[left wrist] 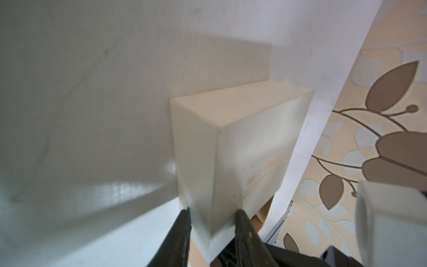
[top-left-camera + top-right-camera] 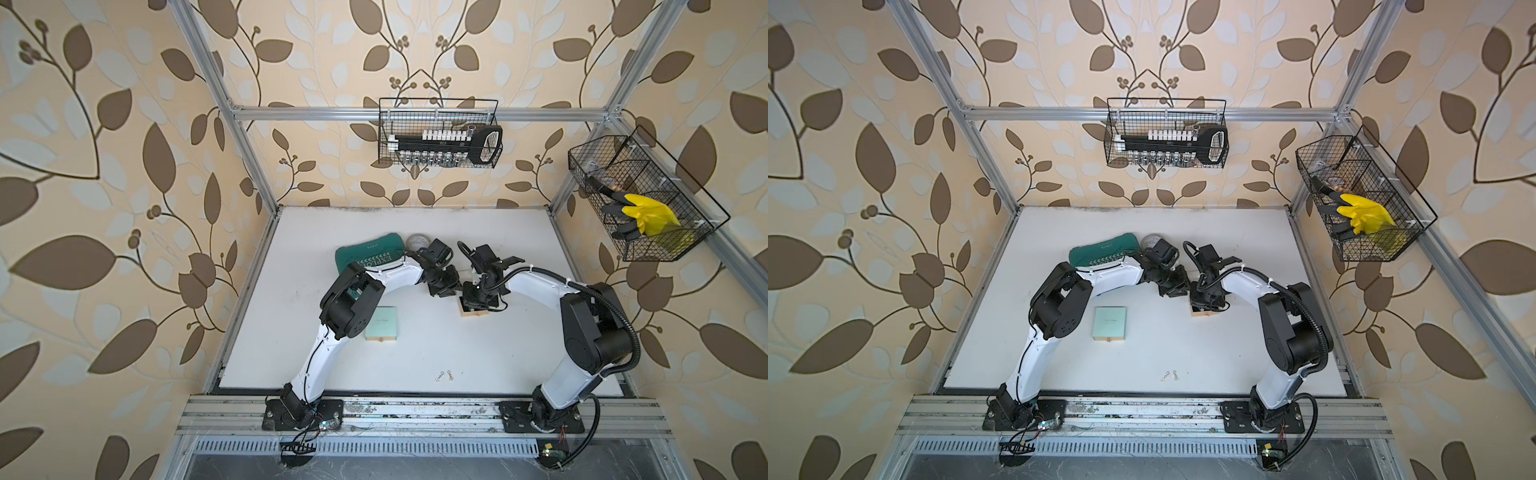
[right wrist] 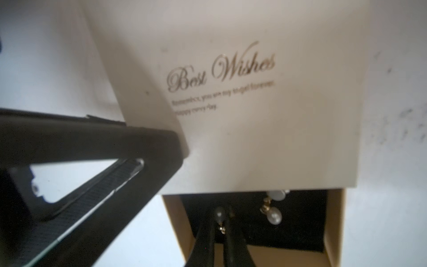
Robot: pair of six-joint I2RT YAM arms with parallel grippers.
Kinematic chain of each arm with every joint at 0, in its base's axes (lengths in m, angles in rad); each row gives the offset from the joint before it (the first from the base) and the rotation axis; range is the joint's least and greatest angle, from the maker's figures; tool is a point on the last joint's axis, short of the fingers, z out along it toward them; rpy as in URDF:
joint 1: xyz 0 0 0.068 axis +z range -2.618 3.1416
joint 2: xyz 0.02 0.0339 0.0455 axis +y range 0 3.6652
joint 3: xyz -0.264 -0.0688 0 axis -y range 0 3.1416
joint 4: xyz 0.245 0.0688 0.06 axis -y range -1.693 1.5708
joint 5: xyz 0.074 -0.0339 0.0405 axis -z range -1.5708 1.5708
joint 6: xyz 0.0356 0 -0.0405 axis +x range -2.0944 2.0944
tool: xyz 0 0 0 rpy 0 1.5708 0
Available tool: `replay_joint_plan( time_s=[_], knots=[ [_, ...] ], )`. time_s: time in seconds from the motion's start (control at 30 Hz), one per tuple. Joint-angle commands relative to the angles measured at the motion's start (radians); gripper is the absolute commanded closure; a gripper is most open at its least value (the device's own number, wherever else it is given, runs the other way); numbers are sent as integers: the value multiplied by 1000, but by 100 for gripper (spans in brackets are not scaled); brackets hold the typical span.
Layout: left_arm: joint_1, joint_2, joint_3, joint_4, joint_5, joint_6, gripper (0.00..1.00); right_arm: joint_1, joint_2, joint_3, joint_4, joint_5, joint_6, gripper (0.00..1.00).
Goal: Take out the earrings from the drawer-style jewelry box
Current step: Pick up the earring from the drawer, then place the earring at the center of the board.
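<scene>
- Two tiny silvery drop earrings [image 2: 443, 376] lie loose on the white bench [image 2: 415, 353], close to its front edge and about midway along, well apart from both my grippers.
- Farther in, toward the left edge, a mint-green square box [image 2: 381, 323] sits beside my left arm.
- Near the bench's middle, a tan cardboard drawer [image 3: 335, 219] with black lining juts from its cream cardboard sleeve [image 3: 265, 138] toward the front edge, so it opens toward my right arm.
- My right gripper [image 3: 218, 222] is down inside it, jaws pinched on a pearl drop earring [image 3: 219, 213]. The earring's long axis runs along my fingers, pearl foremost, so a straight lift looks right.
- One second pearl drop earring [image 3: 273, 216] lies just beside it, partly under the sleeve's mouth.
- My left gripper [image 1: 212, 213] is clamped on the sleeve's corner.
- Beyond, toward the far edge, lies a dark green fabric pouch [image 2: 370, 251].
</scene>
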Motion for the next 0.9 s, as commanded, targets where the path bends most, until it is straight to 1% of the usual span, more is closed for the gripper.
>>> replay_joint_plan(
  time_s=[0.0,0.5,0.7,0.87],
  knots=[
    [-12,-10,-29,-38,-6,3,67,9,-23,21,-27,17,-13,92],
    [-11,-11,-30,-37,-16,4,67,8,-119,9,-73,34,-14,93],
    [-11,-10,-27,-38,-16,4,67,22,-206,-37,-109,31,-12,93],
    [-11,-9,-26,-38,-15,3,67,74,-296,-102,-157,41,14,93]
  ],
)
